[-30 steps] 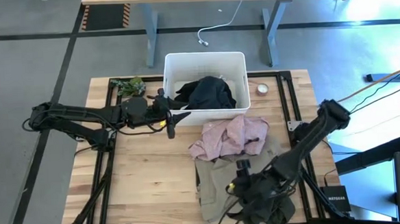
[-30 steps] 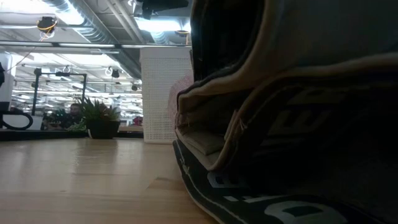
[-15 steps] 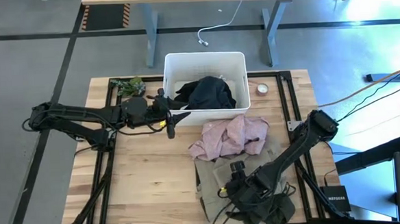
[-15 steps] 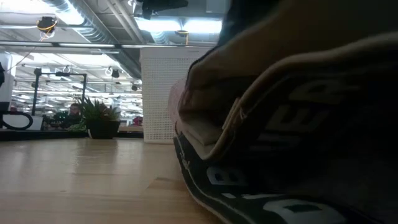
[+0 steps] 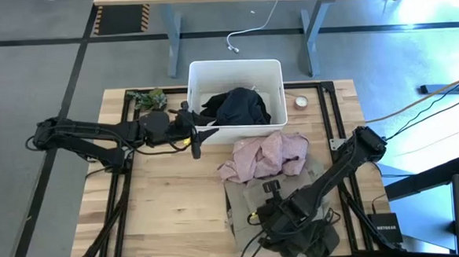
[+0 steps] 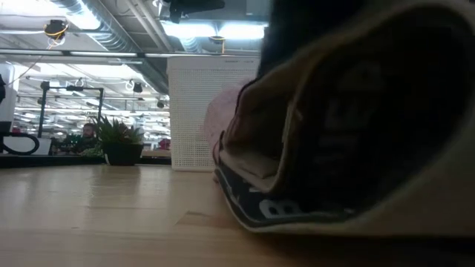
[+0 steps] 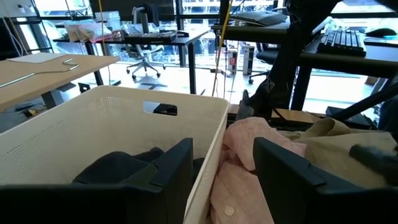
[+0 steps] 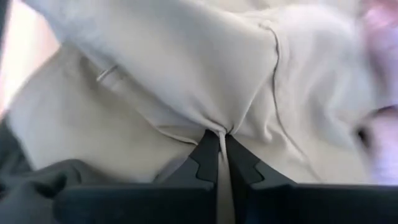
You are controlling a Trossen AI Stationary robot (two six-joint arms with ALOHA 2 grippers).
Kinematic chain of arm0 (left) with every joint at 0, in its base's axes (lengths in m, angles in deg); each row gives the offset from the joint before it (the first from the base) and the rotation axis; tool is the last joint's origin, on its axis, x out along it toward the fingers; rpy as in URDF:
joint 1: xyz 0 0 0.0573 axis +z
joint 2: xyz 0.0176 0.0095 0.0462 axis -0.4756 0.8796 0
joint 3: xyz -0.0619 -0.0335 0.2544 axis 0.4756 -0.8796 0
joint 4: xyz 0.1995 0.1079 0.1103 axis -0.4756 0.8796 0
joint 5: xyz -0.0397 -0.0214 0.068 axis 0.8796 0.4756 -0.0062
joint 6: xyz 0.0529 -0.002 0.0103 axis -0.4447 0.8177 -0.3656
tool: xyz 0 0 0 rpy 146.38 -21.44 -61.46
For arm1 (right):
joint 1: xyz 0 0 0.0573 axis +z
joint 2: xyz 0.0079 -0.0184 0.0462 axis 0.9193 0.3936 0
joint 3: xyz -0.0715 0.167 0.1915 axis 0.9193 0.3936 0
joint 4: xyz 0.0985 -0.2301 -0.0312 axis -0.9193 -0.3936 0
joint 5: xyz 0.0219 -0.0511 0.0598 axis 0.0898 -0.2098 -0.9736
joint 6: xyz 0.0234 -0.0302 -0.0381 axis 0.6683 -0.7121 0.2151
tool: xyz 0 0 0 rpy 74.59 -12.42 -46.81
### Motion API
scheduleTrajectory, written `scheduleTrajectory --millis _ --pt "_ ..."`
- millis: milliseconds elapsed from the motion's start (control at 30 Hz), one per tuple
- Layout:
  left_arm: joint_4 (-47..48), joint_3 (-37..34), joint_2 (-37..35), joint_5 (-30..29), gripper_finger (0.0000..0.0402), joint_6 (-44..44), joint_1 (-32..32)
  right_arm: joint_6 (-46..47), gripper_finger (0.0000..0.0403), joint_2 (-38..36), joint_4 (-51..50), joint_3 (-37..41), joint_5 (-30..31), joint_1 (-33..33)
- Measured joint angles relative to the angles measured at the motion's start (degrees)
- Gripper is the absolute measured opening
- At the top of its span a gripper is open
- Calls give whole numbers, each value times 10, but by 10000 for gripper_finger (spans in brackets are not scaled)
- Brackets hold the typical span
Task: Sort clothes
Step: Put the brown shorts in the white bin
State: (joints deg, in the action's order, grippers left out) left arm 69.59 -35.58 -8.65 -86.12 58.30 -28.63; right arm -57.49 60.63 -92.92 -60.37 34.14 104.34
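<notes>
Right wrist view: the right pincer [image 8: 217,146] is closed on a pinched fold of the beige khaki garment [image 8: 186,81].

From above, that pincer [image 5: 270,191] sits at the near edge of the table [image 5: 162,203], on the khaki garment [image 5: 245,200] with a dark olive garment [image 5: 310,234] bunched under the arm. Just beyond lies the pale pink garment [image 5: 264,156], touching the khaki one and near the front wall of the white bin [image 5: 234,65]. A black garment [image 5: 240,106] lies inside the bin. The left pincer [image 5: 196,140] hovers open at the bin's front left corner, its fingers [image 7: 168,171] straddling the bin wall. A green mottled lump [image 5: 147,98] sits at the table's far left.
</notes>
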Motion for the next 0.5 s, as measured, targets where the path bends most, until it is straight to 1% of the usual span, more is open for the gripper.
scheduleTrajectory --millis 100,200,367,500 --pt "0 0 0 0 164 0 0 -12 11 0 -35 -54 29 0" --pt "0 0 0 0 164 2 0 -24 16 0 -81 -114 73 0" --pt "0 0 0 0 164 1 0 -43 7 0 -142 -212 146 0" --pt "2 0 0 0 164 0 0 -56 9 -1 -180 -283 215 0"
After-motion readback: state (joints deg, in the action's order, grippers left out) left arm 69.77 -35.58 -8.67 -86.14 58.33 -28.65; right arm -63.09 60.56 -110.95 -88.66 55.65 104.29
